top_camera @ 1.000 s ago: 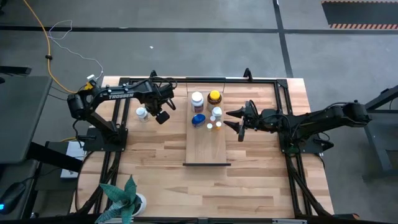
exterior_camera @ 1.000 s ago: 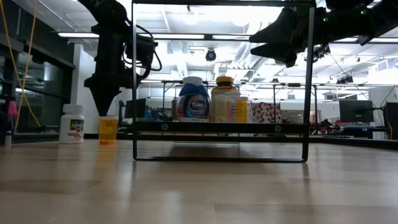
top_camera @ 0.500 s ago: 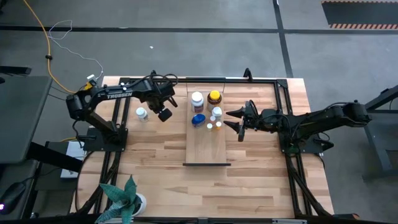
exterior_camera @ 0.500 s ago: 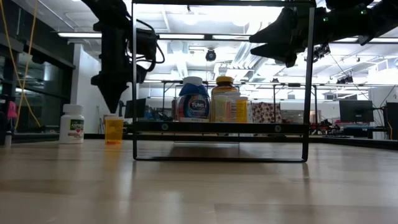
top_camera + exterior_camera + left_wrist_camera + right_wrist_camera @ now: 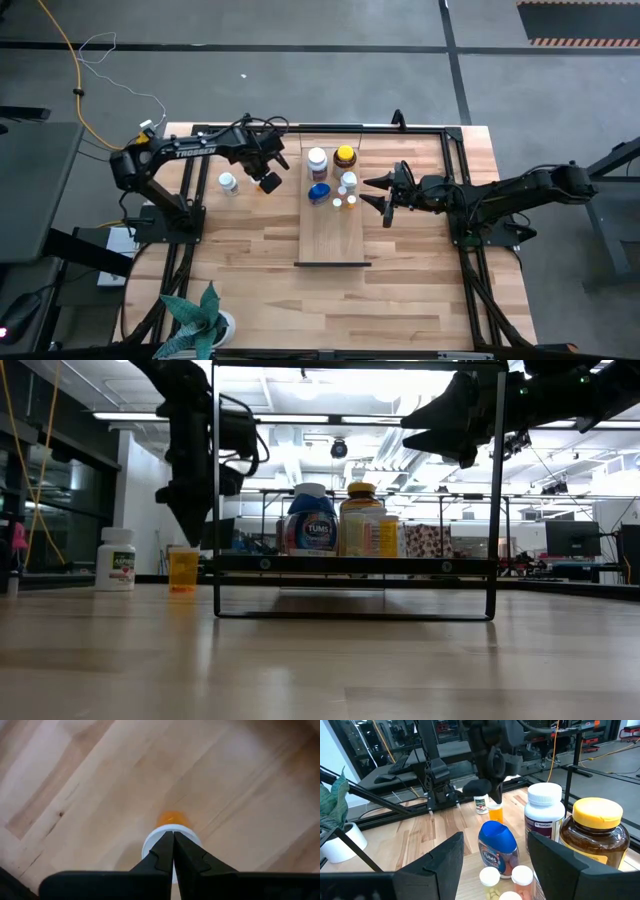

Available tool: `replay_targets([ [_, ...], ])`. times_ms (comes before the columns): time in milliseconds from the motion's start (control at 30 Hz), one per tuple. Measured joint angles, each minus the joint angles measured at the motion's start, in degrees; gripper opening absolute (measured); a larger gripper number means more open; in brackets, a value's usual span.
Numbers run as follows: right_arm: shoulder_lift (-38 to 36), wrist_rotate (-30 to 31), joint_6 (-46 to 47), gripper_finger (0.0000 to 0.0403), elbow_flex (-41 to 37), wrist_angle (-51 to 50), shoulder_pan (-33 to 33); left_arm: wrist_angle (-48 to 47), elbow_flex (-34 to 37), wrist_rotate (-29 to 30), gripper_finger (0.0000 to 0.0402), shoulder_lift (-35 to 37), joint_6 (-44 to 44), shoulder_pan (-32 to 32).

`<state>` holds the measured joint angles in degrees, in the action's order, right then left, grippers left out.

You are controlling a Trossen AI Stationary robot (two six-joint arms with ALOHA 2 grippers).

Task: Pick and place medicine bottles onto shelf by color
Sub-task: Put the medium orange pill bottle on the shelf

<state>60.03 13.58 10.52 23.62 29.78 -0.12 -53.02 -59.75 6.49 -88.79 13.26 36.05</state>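
We find the left gripper (image 5: pixel 173 836) closed, empty, directly above the orange bottle (image 5: pixel 171 819), apparently misaligned for grasping.

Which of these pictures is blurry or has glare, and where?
Left wrist view: the orange bottle under the shut left gripper is soft, out of focus. Low view: bright ceiling lights wash out the background, leaving both arms as dark silhouettes. High view: even light, no harsh shadows on the table.

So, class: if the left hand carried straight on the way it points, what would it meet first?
The left hand, fingers shut, points down at the small orange bottle with a white cap standing on the wooden table. It would probably meet that cap first.
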Motion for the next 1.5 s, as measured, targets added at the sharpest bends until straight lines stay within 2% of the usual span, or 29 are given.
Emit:
replay_targets([
  [333, 0.0, 0.0, 0.0, 0.0211, 0.0, -0.1, 0.0, 0.9, -0.3, 0.8, 0.0, -3.0, 0.0, 0.0],
  [700, 0.0, 0.0, 0.0, 0.0211, 0.0, -0.2, 0.0, -1.0, 0.1, 1.5, 0.0, 1.4, -0.9, 0.0],
  [1000, 0.0, 0.0, 0.0, 0.0211, 0.0, -0.2, 0.0, -0.6, 0.1, 1.7, 0.0012, 1.6, -3.9, 0.0],
  [1167, 0.0, 0.0, 0.0, 0.0211, 0.0, -0.2, 0.0, -0.7, 0.1, 1.7, 0.0059, 1.6, -4.7, 0.0],
  [1500, 0.0, 0.0, 0.0, 0.0211, 0.0, -0.1, 0.0, -0.7, 0.0, 1.7, 0.0211, 1.7, -3.9, 0.0],
])
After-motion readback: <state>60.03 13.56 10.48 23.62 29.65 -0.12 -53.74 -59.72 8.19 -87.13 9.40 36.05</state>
